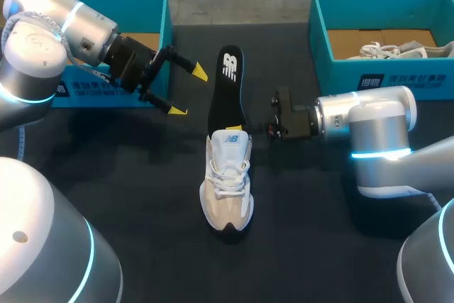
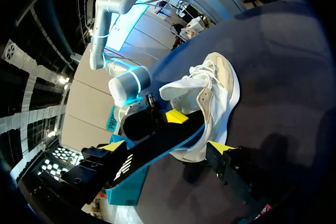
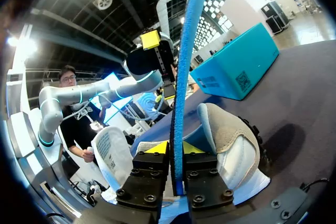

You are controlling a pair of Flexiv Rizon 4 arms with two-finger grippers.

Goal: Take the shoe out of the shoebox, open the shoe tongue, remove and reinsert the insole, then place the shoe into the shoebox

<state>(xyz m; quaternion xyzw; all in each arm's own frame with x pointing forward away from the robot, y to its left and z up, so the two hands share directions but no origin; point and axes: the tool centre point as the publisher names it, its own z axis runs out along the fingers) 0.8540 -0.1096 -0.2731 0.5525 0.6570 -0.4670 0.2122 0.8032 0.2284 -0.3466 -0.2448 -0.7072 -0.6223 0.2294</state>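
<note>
White and beige sneaker (image 1: 227,189), white laces, dark patch at the toe, pale blue tab at the tongue. It stands upright on its sole on the black table (image 1: 142,196), about mid-table. Long axis runs near to far: toe toward the robot's side, heel away from it.

Insole (image 1: 227,90): black top face with a white mark, blue foam edge and underside. It runs on from the shoe's heel opening toward the far side, roughly in line with the shoe. Its near end meets the collar; whether that end sits inside the shoe, cannot tell.

Right gripper (image 3: 176,153) comes in from the right, just behind the heel. Fingers are pressed onto the insole from both sides, the blue edge standing up between them.

Left gripper (image 1: 186,91) hangs over the table, left of the insole and apart from it. Fingers are spread wide, nothing between them.

Far left: teal shoebox (image 1: 164,12), open, bare brown cardboard showing inside; the left arm covers part of it.

Far right: second teal shoebox (image 1: 355,69), open, a second pale laced shoe (image 1: 397,49) lying in it on brown cardboard.
</note>
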